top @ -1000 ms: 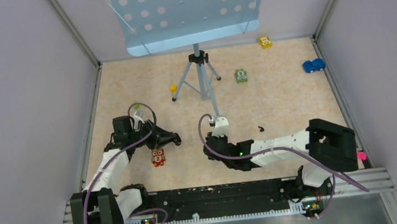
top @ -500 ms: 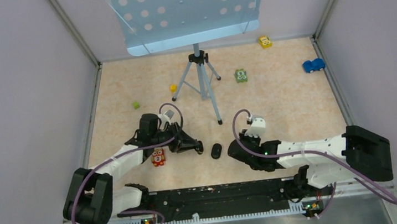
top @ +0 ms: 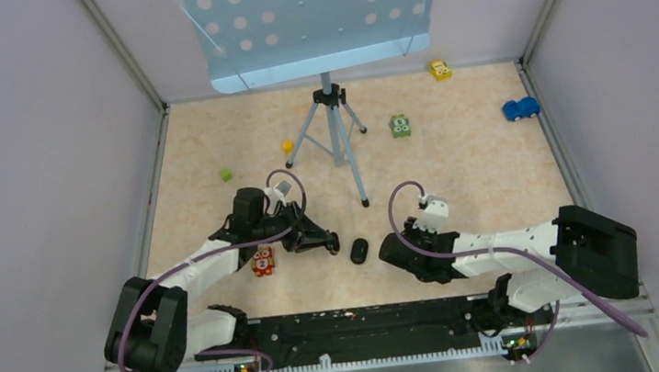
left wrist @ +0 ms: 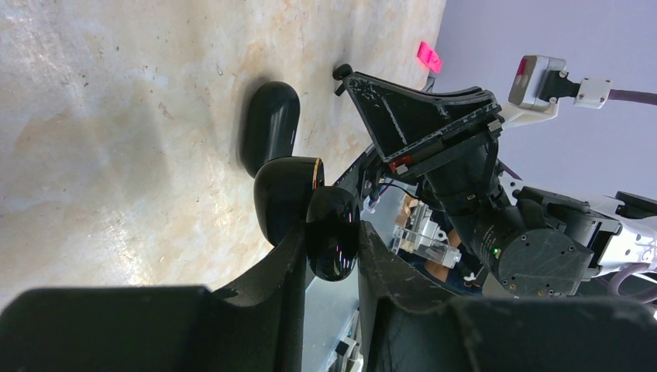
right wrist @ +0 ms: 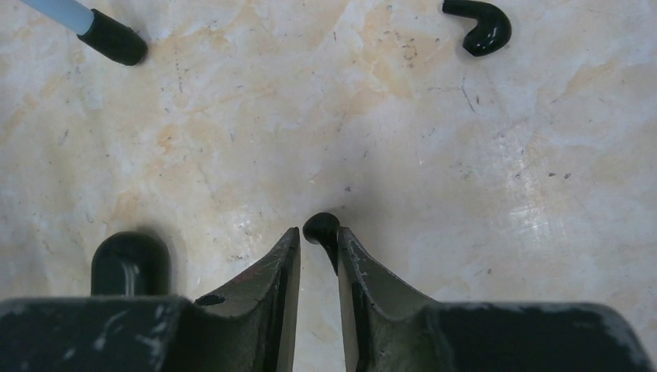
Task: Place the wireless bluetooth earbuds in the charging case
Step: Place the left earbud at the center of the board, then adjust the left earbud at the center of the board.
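A black oval lies on the table between the two arms. My left gripper [top: 324, 240] hovers just left of it. This left gripper [left wrist: 329, 232] is shut on the open charging case, glossy black with a gold rim. My right gripper [right wrist: 318, 240] points down at the table right of the oval, its jaws a narrow gap apart. A small black earbud [right wrist: 321, 227] sits at its tips, against the right finger. Another hooked earbud [right wrist: 479, 27] lies farther off.
A tripod [top: 335, 130] carrying a perforated blue board stands mid-table, one foot [right wrist: 112, 37] near my right gripper. An orange numbered block [top: 263, 261] lies by the left arm. A green block [top: 226, 174], yellow block [top: 286, 145], green toy [top: 401, 126], yellow toy [top: 440, 69] and blue car [top: 520, 109] sit farther back.
Over the last second the left gripper swung right to the black oval and the right gripper moved right off it, uncovering it. The right arm has since shifted slightly.
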### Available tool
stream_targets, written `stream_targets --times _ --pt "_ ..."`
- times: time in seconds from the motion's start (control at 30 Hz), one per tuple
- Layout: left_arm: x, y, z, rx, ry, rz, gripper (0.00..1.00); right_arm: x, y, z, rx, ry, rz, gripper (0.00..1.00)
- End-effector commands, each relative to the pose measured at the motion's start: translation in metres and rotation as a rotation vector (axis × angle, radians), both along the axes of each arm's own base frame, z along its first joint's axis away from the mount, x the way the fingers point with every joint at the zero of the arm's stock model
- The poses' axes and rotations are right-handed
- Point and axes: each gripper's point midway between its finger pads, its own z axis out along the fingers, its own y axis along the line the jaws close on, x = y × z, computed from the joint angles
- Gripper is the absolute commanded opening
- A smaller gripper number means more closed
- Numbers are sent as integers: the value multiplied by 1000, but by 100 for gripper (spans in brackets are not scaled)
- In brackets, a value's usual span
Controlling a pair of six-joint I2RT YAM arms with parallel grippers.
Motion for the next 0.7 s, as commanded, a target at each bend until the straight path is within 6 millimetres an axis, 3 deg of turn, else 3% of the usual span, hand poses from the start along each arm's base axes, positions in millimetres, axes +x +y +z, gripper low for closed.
stream_targets --times 0.0,0.67 --pt "12 -6 14 -22 -69 -6 0 11 19 15 84 -34 -3 24" --pt "12 -5 10 -13 -67 -10 0 21 61 24 103 -53 120 23"
